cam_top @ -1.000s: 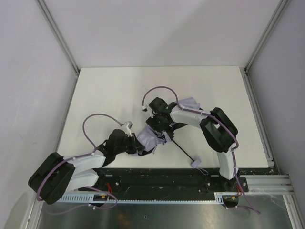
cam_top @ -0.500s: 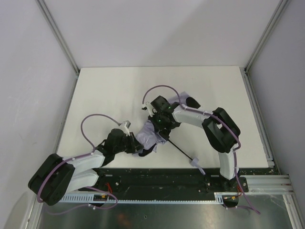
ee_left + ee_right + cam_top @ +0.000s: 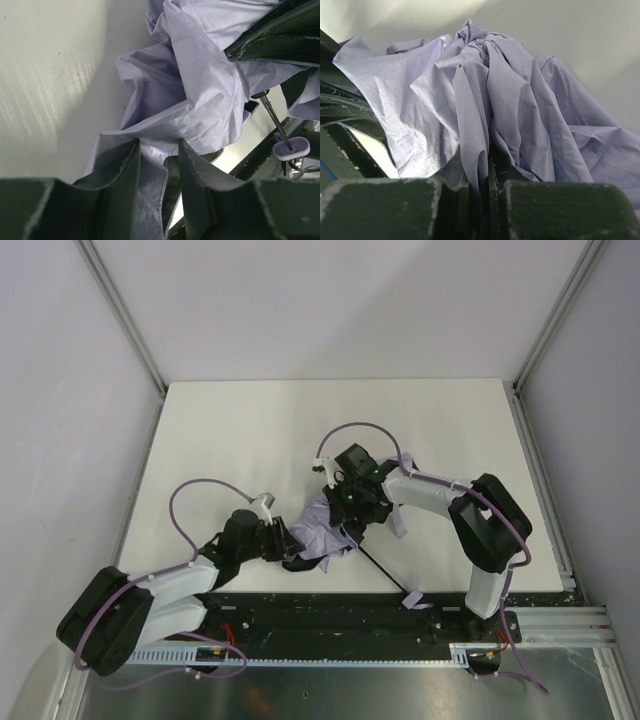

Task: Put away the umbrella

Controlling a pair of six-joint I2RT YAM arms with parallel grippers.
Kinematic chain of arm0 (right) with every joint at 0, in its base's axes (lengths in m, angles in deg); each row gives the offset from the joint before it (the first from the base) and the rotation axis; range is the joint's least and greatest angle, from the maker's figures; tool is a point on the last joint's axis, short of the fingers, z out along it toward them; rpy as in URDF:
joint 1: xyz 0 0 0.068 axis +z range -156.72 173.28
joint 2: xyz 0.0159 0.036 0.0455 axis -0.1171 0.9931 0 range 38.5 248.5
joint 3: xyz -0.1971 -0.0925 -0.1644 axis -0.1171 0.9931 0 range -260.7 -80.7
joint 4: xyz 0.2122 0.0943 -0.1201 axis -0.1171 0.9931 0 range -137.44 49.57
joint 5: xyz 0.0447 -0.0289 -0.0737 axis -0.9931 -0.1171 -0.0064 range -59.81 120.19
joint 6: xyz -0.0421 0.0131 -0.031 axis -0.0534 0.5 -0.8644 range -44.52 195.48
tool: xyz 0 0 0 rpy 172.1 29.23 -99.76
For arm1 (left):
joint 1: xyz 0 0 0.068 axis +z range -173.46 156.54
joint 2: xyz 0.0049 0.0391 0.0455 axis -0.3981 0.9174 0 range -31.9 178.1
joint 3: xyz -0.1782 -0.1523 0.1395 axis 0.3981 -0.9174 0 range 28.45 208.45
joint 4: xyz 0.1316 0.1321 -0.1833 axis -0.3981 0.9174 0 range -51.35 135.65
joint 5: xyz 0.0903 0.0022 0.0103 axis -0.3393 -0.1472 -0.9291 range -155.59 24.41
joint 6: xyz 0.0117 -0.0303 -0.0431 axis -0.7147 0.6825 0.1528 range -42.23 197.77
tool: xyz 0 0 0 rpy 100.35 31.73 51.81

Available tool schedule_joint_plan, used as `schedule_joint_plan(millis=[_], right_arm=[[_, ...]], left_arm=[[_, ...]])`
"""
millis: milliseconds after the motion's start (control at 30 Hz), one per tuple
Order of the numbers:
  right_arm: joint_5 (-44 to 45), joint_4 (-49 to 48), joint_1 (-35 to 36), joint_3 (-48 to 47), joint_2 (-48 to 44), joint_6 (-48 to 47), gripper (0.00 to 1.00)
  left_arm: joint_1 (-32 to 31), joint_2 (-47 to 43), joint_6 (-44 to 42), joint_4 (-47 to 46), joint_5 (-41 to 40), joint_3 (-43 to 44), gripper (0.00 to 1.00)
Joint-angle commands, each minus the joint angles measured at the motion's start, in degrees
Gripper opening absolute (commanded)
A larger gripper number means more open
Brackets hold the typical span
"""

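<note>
Since a second ago, the right arm has raised its gripper a little and turned it. The umbrella's bunched fabric is still in about the same place. The handle [image 3: 413,600] has slid to the table's near edge.

The umbrella lies on the table's near half, about midway across. Its lavender canopy [image 3: 200,90] is a crumpled heap. The thin black shaft [image 3: 385,570] runs out of the heap diagonally toward the table's near right, ending in the small lavender handle.

The right gripper [image 3: 348,528] comes down onto the side of the heap that faces the table's far edge. In the right wrist view, the right gripper [image 3: 481,175] has its jaws almost together, with a pinched fold of canopy [image 3: 485,85] rising from between them.

The left gripper [image 3: 297,558] reaches in low from the table's near left and meets the heap's left edge. In the left wrist view, the left gripper [image 3: 159,147] shows only a narrow gap between its two dark fingers [image 3: 125,170]. A fold of the fabric is drawn into that gap. The shaft [image 3: 272,117] and handle [image 3: 292,148] show past the cloth.
</note>
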Motion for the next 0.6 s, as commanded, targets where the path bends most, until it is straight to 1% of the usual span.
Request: schedule_joint_plan(millis=[0, 67, 200, 433, 567], right_arm=[[-3.0, -3.3, -2.2, 1.2, -6.9, 3.8, 0.00], [-5.2, -4.9, -3.1, 1.8, -9.5, 5.9, 0.00], [-11.7, -7.8, -4.4, 1.9, -13.7, 10.2, 0.00], [-21.9, -10.9, -5.4, 3.4, -18.4, 17.0, 0.00], [-24.3, -11.5, -8.4, 4.0, -20.4, 18.6, 0.00]], left_arm=[[0.5, -4.3, -1.3, -0.2, 1.5, 1.6, 0.42], [0.4, -4.4, -1.5, 0.3, 1.9, 2.3, 0.43], [0.4, -0.9, -1.9, 0.4, 2.0, 5.1, 0.39], [0.7, 8.4, -3.4, 0.2, 1.5, 16.9, 0.35], [0.8, 11.4, -2.8, 0.2, 1.0, 21.6, 0.34]])
